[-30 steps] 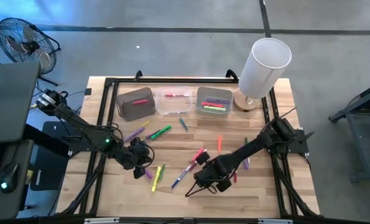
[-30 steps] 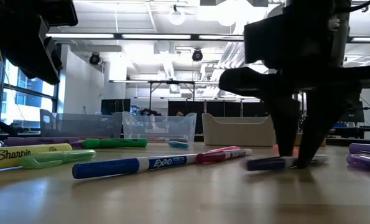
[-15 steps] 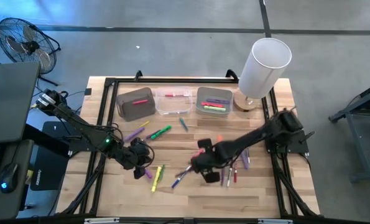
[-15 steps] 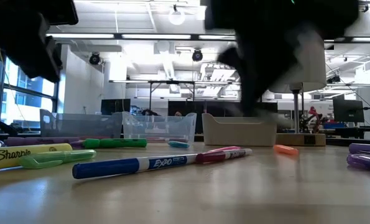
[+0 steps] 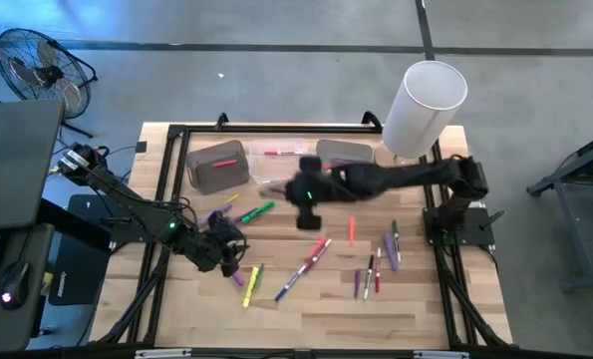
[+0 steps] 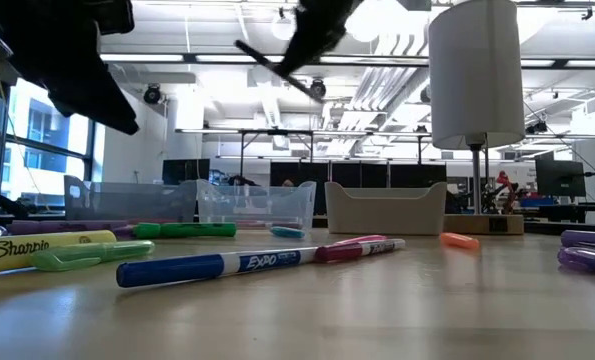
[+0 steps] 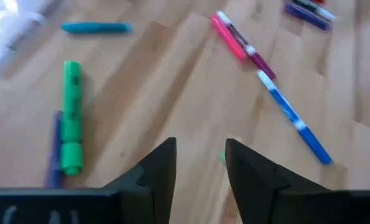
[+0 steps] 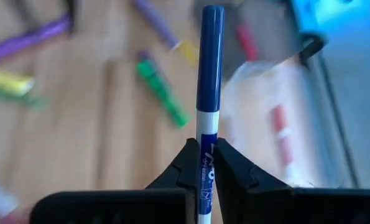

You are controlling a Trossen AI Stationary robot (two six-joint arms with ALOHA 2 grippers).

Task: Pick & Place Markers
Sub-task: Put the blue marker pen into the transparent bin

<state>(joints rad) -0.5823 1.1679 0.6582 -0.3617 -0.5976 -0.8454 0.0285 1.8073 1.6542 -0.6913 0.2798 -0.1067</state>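
Three bins sit in a row at the table's far edge in the high view: a grey bin, a clear bin and another grey bin; the right gripper hangs just in front of the clear one, its arm stretched across the second grey bin; loose markers lie scattered over the table; the left gripper is opening above the table at the near left, beside a yellow marker.

The low view shows the right arm raised, a thin dark stick slanting from it, probably the carried pen; a blue and white marker lies nearest on the wood, with the clear bin behind.

The left wrist view has the left jaws parted and holding nothing, over bare wood; a green marker and a pink marker lie ahead.

The right wrist view shows the jaws closed tight on a blue marker at its white barrel, the blue cap pointing away; the clear bin lies just beyond, with a red and white pen in it.

The step in hand looks like carrying to the bin; to do it well, the gripper should bring the whole pen over the bin's opening, line its length with the bin's long side, go low, then release, lest the pen strike the rim and tip out.
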